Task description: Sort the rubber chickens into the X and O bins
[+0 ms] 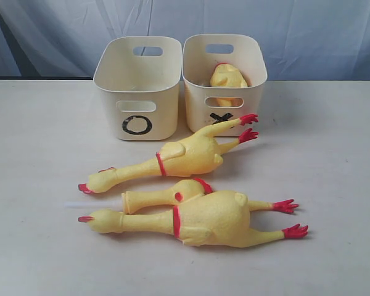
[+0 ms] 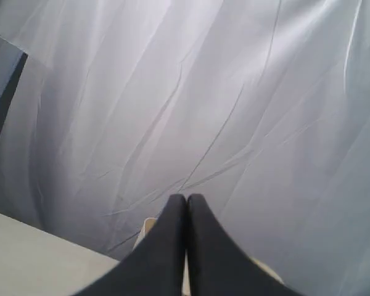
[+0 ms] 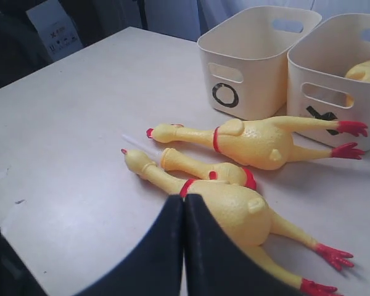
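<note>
Pale matte tabletop point(image 1: 43, 154) carrying two smooth cream plastic tubs, the O bin point(image 1: 163, 117) and the X bin point(image 1: 197, 102), both beyond the right gripper point(image 3: 184, 203), whose jaws are pressed together on nothing. The largest chicken point(image 3: 234, 213) lies ahead of this gripper. The medium chicken point(image 3: 253, 140) lies farther out, its feet near the X bin, with the slim chicken point(image 3: 197, 166) between the two. A fourth chicken point(image 1: 227, 77) sits inside the X bin. The toys are probably light, hollow, squashy rubber, so the narrow neck or banded torso should give the surest hold. The left gripper point(image 2: 186, 198), likewise closed and empty, faces the cloth backdrop point(image 2: 234, 92).
</note>
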Controlling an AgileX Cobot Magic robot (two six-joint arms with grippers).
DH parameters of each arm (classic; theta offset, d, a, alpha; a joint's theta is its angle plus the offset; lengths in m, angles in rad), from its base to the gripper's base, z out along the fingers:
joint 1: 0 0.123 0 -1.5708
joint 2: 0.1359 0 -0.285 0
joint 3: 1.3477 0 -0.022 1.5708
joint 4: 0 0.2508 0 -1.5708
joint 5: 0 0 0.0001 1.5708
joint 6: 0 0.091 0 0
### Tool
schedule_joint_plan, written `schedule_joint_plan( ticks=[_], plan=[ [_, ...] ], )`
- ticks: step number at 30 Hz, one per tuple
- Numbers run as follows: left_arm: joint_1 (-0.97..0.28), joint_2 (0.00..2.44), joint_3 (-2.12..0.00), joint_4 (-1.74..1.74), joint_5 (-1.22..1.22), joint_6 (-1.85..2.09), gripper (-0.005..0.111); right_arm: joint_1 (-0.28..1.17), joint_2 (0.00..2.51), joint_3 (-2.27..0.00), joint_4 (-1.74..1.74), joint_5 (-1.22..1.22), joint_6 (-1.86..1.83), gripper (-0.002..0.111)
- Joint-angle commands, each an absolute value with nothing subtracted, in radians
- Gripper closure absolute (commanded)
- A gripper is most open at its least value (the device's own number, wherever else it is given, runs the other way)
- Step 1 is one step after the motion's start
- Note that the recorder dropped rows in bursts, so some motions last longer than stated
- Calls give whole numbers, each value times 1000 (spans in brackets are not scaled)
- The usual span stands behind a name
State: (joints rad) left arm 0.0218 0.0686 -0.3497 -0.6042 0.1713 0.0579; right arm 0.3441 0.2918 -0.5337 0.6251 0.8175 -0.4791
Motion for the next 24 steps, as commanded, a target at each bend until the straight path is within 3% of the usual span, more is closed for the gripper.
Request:
schedule_joint_plan(
  ticks=[1, 4, 8, 17, 24],
  plan=[
    [27, 225, -468, -758, 286, 412, 107, 339, 282, -531, 596, 818, -479, 109],
    [27, 421, -568, -1148, 517, 948, 107, 339, 282, -531, 589, 818, -479, 109],
    [27, 654, -652, -1364, 685, 1263, 107, 339, 282, -531, 584, 820, -479, 109],
    [25, 1035, -774, -1208, 775, 1462, 106, 339, 282, -531, 565, 820, -479, 109],
    [3, 1217, -781, -1175, 753, 1780, 87, 339, 282, -531, 565, 820, -479, 109]
  ],
)
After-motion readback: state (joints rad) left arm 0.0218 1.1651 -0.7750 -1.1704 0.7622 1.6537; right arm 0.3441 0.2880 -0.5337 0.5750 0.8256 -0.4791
